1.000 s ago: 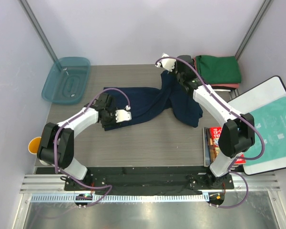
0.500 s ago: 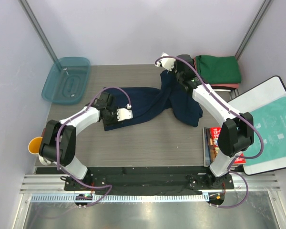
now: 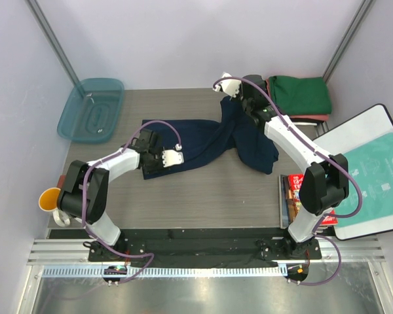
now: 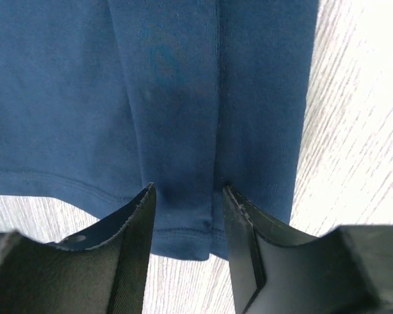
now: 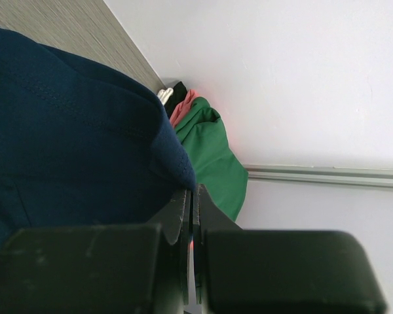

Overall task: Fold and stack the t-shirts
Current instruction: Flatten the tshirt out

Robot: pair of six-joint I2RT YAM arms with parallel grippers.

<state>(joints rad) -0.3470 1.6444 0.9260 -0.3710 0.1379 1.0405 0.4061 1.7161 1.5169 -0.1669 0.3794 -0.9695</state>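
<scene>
Top external view: the navy shirt (image 3: 203,140) lies spread across the middle of the table (image 3: 203,190), with its right end drawn up into a hanging fold toward the far edge. The right gripper (image 3: 234,98) is clamped on that raised end. In the right wrist view its fingers (image 5: 182,209) meet tight on a navy edge.

Just to the right of it, in the far right corner, sits a stack of folded shirts, with the green shirt (image 3: 300,95) on top and a salmon shirt (image 3: 318,119) showing beneath.

The left gripper (image 3: 160,160) is down at the shirt's near left corner. In the left wrist view its jaws stand apart on either side of a flat strip of cloth by the hem, and no pinch shows.

A teal tray (image 3: 92,110) rests at the far left, and a printed bag (image 3: 380,171) lies off the table's right side.
</scene>
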